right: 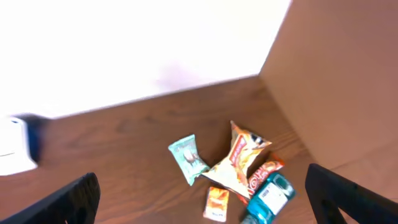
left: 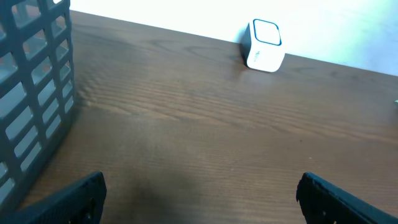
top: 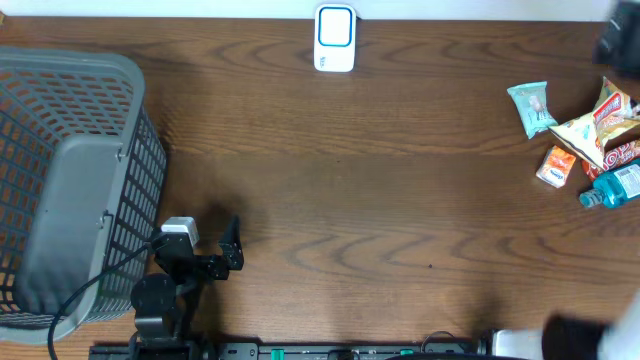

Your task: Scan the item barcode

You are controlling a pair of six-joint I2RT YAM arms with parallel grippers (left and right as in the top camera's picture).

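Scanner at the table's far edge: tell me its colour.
The scanner is white with a blue outline on its face, clearest in the overhead view.

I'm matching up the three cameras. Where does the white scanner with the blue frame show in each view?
Overhead: the white scanner is at top centre, at the far edge of the table.
Left wrist: the scanner is upper right of centre, at that same edge.
Right wrist: the scanner is at the left edge, blurred and cut off.
Shared landmark: the far edge of the brown wooden table, where the scanner stands.
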